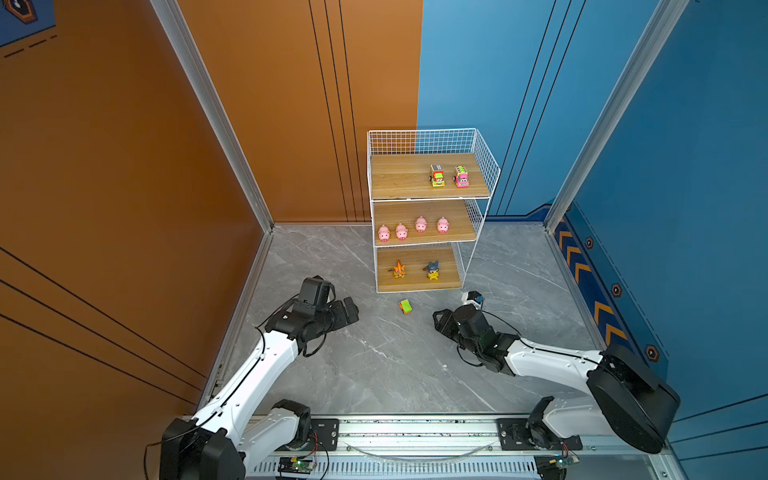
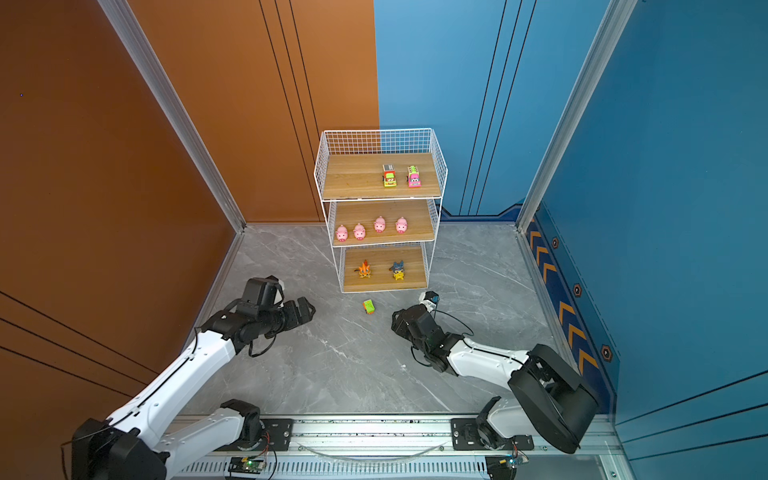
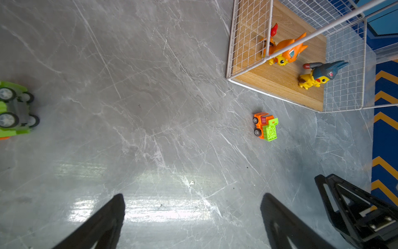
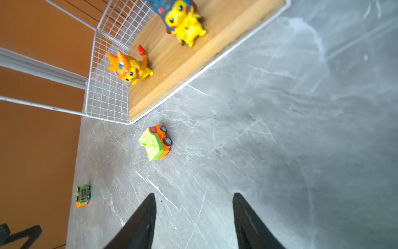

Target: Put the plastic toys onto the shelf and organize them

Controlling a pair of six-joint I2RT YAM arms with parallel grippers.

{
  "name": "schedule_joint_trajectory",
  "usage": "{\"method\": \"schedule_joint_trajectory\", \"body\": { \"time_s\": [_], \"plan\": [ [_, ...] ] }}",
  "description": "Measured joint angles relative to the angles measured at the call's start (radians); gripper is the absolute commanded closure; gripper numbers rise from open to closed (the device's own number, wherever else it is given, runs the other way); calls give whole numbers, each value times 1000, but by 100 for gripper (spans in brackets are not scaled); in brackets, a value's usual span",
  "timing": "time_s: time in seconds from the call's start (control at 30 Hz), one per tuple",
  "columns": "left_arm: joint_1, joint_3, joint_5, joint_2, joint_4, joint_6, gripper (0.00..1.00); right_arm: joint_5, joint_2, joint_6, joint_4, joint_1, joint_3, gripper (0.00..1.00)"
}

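The shelf (image 1: pixel 399 176) (image 2: pixel 353 178) stands at the back of the floor. Its top board carries a yellow car (image 1: pixel 436 175) and a pink car (image 1: pixel 461 176), and its middle board several pink pigs (image 1: pixel 401 231). In front of the shelf, an orange car with a green back (image 1: pixel 405 306) (image 2: pixel 368 306) (image 3: pixel 266 127) (image 4: pixel 156 143) sits on the floor between my grippers. A green car (image 3: pixel 13 110) (image 4: pixel 83 195) lies wheels-up near the orange wall and is hidden in both top views. My left gripper (image 1: pixel 351 309) (image 3: pixel 193 196) and right gripper (image 1: pixel 440 320) (image 4: pixel 194 194) are both open and empty.
On the bottom board are an orange flame-topped figure (image 1: pixel 399 270) (image 3: pixel 282 50) and a blue-and-yellow figure (image 1: pixel 433 271) (image 3: pixel 316 74). Orange wall on the left, blue wall on the right, grey marble floor (image 1: pixel 374 365) between.
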Motion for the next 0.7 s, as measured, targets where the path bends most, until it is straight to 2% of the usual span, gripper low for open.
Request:
{"method": "schedule_joint_trajectory", "body": {
  "time_s": [0.2, 0.4, 0.7],
  "plan": [
    [-12, 138, -1, 35, -59, 67, 0, 71, 31, -240, -45, 70, 41, 41],
    [-11, 290, 5, 79, -103, 183, 0, 84, 150, -393, 16, 97, 115, 41],
    [25, 248, 28, 86, -116, 240, 0, 41, 362, -506, 164, 87, 215, 40]
  ]
}}
